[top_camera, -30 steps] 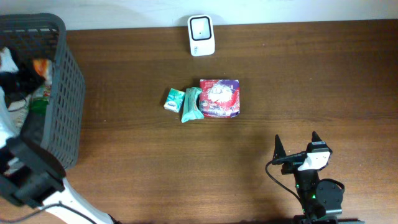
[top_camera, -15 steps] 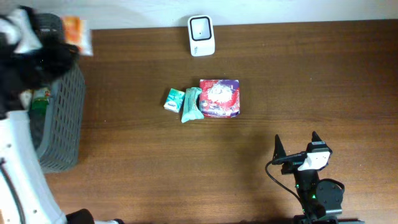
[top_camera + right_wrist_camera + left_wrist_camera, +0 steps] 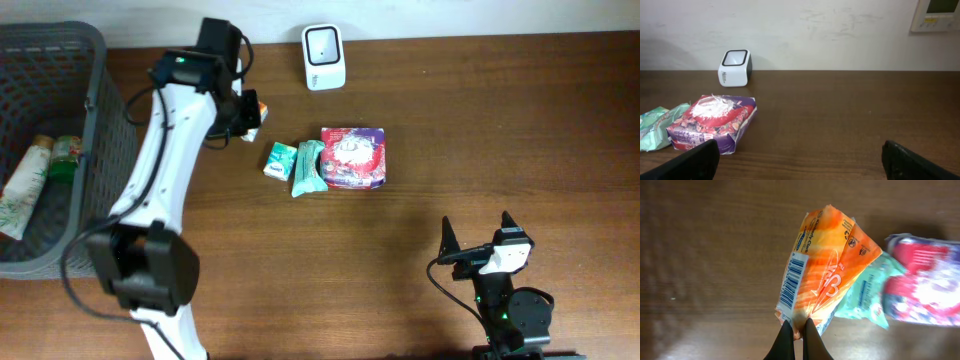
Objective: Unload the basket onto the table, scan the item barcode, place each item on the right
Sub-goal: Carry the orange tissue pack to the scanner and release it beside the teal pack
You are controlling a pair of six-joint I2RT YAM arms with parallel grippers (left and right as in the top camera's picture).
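An orange tissue packet (image 3: 826,267) hangs from my left gripper (image 3: 796,326), which is shut on its bottom edge; a white barcode label (image 3: 792,279) shows on the packet's left side. In the overhead view that gripper (image 3: 243,113) holds the packet (image 3: 253,109) above the table, left of and below the white scanner (image 3: 323,57). The scanner (image 3: 735,67) stands at the back edge by the wall. My right gripper (image 3: 476,239) rests open near the front right, nothing between its fingers (image 3: 692,161).
A small green box (image 3: 280,160), a teal packet (image 3: 308,167) and a red-purple packet (image 3: 352,158) lie together mid-table, just right of the held packet. A grey basket (image 3: 100,120) with more items stands at the far left.
My left arm has swung out of the basket and rightward over the table, carrying the orange packet to a spot near the green box. The right arm has not moved.
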